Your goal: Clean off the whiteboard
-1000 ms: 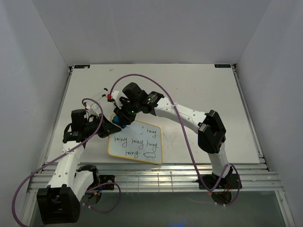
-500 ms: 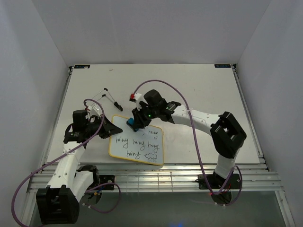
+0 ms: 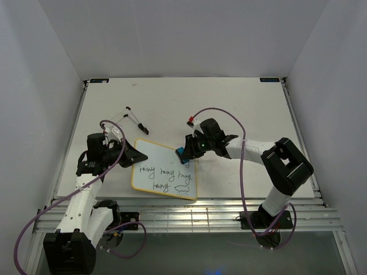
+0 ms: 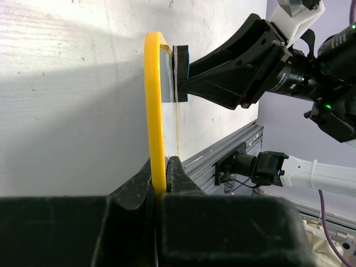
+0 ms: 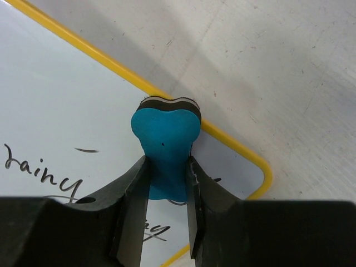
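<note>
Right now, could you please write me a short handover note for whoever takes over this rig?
Left gripper: shut on the whiteboard at its left edge.
Right gripper: shut on the blue eraser, pressed against the board near its far right corner.
Done: the far strip looks mostly clean.
Left: two rows of black handwriting on the side nearer the arms.

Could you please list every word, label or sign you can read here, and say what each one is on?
"rainy": black handwriting on the whiteboard, read in the right wrist view.
Other words on it, top view: too small to confirm.
Small labels at the table's far corners: too small to read.
</note>
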You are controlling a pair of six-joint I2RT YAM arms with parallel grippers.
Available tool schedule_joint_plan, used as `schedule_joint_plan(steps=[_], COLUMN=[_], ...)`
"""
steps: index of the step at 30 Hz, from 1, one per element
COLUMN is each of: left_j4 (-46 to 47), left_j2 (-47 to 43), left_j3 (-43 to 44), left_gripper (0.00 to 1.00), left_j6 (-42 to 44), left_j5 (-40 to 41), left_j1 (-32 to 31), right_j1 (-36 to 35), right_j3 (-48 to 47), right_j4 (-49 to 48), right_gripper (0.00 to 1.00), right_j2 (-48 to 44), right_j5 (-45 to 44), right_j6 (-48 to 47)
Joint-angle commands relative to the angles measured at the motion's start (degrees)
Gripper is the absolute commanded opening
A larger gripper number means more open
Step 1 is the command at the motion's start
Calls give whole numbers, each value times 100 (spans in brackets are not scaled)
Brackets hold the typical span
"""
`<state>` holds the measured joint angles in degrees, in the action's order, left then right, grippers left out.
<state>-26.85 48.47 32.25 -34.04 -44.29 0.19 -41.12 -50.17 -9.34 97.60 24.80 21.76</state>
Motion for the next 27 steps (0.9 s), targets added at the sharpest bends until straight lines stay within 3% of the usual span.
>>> schedule_joint_plan(steps=[1, 8, 13, 27], left_j4=[1042, 1077, 1077, 971], left_j2=[-171, -206, -215, -558], left_j3=[62, 27, 27, 9], left_gripper=[0, 0, 0, 0], left_j6=[574, 513, 513, 478], left_j5=[-589, -440, -422, 105], left_j1=[-203, -203, -203, -203], right_j1=[-791, -2231, -2242, 68], right_j3=[-175, -1574, -1786, 1438], right_j4=[1540, 1594, 1690, 1708], right_gripper=[8, 8, 8, 8], right_j2=[682, 224, 688, 181], right_j5=[-748, -687, -826, -1179], right_j6=[-14, 504, 374, 171])
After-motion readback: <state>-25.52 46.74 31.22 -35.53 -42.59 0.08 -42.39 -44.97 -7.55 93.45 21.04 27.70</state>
